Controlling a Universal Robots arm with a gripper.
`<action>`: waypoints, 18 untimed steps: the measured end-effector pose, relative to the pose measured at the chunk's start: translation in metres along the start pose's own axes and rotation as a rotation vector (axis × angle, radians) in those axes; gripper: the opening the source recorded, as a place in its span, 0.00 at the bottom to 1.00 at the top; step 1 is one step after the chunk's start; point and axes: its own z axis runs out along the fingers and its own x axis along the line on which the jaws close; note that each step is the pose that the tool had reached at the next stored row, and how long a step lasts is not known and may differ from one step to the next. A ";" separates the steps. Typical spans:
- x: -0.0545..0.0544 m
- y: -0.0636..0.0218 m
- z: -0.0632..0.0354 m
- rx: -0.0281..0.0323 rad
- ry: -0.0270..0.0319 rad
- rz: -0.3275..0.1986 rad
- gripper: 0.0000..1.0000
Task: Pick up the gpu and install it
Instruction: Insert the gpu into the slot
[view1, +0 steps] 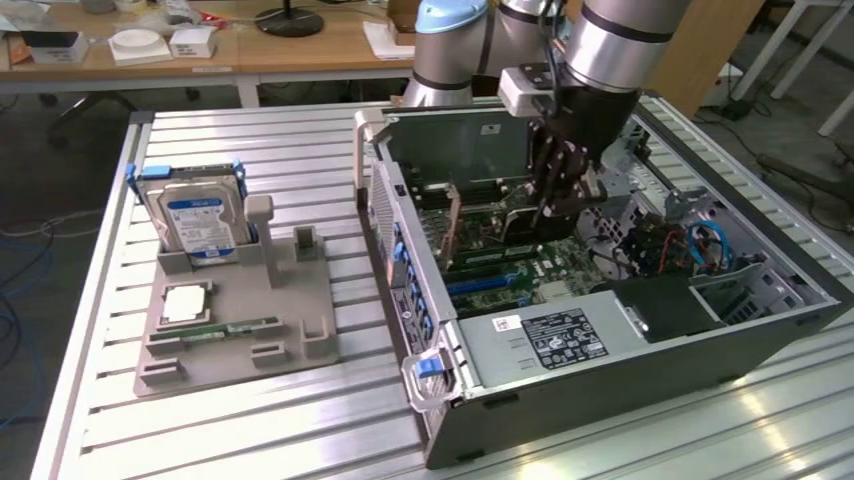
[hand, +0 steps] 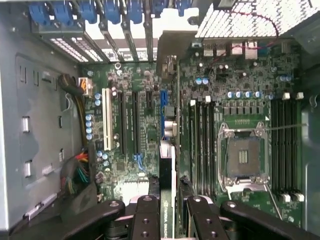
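gripper (hand: 170, 216): jaws narrow, clamped on the gpu (hand: 168, 167) from both sides
gripper, exterior view (view1: 558, 200): pointing down, lowered inside the case (view1: 747, 325)
gpu: upright and edge-on over the board (hand: 120, 165); dark face with a green strip between the jaws; metal end toward the blue clips (hand: 65, 12); can't tell if it is seated
arm (view1: 607, 40): silver, comes down from above the case
slots (hand: 129, 125): long black ones and one white, on one side of the gpu, nothing in them
ram slots (hand: 202, 145): just beside the gpu, on its other side
cpu socket (hand: 243, 157): beyond the ram slots, metal frame with contacts showing
board: green, flat on the case floor
blue clips: in a row along the case's rear wall
case: open side up on the table (view1: 240, 430), on the exterior view's right
labelled box (view1: 561, 335): silver with a black sticker, inside the case at its near end
tray (view1: 300, 330): grey, on the exterior view's left, apart from the case
hard drive (view1: 200, 215): upright at the tray's far end, blue-white label
chip (view1: 184, 300): flat on the tray, nearer than the drive
memory stick (view1: 234, 328): lying in the tray, just nearer than the chip
table: slatted metal, bears the tray and the case
desk (view1: 307, 55): wooden, behind the table
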 end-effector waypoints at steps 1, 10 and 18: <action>0.000 0.0009 0.0002 0.0001 0.0001 0.000 0.26; 0.001 0.0094 0.0136 0.0004 0.0057 0.000 0.26; 0.001 0.0125 0.0235 0.0003 0.0039 0.000 0.26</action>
